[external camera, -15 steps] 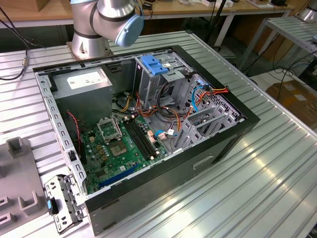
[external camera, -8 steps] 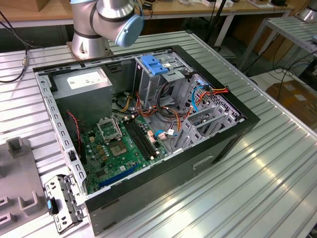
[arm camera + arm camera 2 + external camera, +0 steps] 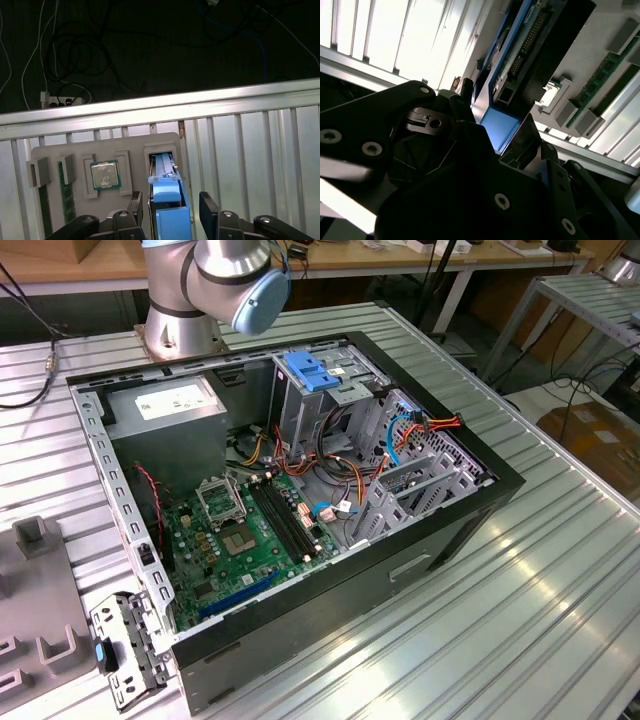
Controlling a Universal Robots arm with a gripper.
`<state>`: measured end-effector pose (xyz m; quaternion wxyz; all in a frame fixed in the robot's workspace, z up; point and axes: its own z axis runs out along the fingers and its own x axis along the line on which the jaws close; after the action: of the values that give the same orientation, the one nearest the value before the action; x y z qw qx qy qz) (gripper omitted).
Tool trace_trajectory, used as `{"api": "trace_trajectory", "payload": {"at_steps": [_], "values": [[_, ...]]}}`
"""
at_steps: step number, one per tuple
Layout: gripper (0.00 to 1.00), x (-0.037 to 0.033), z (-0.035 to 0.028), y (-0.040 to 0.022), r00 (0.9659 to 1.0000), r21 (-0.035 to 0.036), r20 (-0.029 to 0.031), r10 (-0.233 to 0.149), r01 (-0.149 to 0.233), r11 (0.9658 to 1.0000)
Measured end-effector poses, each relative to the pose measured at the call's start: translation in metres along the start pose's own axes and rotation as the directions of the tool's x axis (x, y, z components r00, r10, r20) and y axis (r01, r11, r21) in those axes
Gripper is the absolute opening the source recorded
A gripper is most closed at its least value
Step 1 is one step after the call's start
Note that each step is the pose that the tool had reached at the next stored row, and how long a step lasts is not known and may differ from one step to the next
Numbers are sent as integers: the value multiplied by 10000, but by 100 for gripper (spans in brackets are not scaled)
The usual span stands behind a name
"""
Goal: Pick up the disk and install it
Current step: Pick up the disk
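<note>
First wrist view, lower centre: fingers (image 3: 207, 206) released, astride the disk (image 3: 167, 200) standing edgewise in its tray (image 3: 75, 147), evidently for gripping.

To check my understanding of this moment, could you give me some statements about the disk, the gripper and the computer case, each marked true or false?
1. The disk stands in a slot of the grey tray. True.
2. The gripper is open, with one finger on each side of the disk. True.
3. The tray pocket beside the disk is empty. False: a processor chip lies in it.
4. The computer case is closed. False: it is open, its motherboard in view.
</note>
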<state>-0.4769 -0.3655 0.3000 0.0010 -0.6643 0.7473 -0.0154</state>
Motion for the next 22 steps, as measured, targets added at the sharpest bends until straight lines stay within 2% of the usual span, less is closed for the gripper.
{"api": "trace_trajectory", "payload": {"at_steps": [12,15,22], "values": [[57,-3,13,8,10000,3,2,-6,6,10000],[57,-2,41,15,10000,1,0,-9,9,10000],[57,-2,58,19,10000,0,3,-10,10,10000]]}}
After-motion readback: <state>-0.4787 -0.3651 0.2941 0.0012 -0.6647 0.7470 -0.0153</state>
